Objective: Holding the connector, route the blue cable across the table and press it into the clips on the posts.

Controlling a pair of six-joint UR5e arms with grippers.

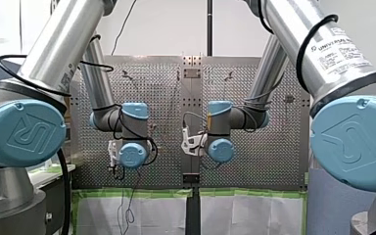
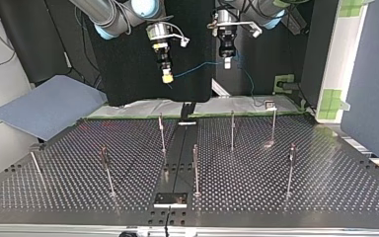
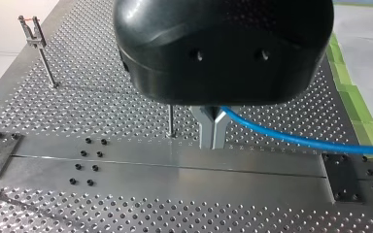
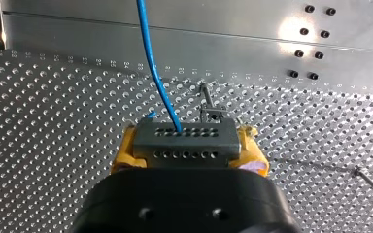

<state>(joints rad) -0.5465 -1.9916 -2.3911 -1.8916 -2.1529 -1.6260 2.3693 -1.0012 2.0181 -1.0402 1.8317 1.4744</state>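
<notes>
Right end effector (image 4: 187, 145): yellow pads (image 4: 125, 151) clamped on the grey connector (image 4: 184, 138). The blue cable (image 4: 156, 73) leaves the connector and runs ahead of it. Left end effector (image 3: 212, 127): metal fingers (image 3: 205, 131) pinched shut on the cable, which trails off beside them. Top view only: the cable spans between both, well above the worktop (image 2: 276, 187) and clear of the posts (image 2: 162, 134).
</notes>
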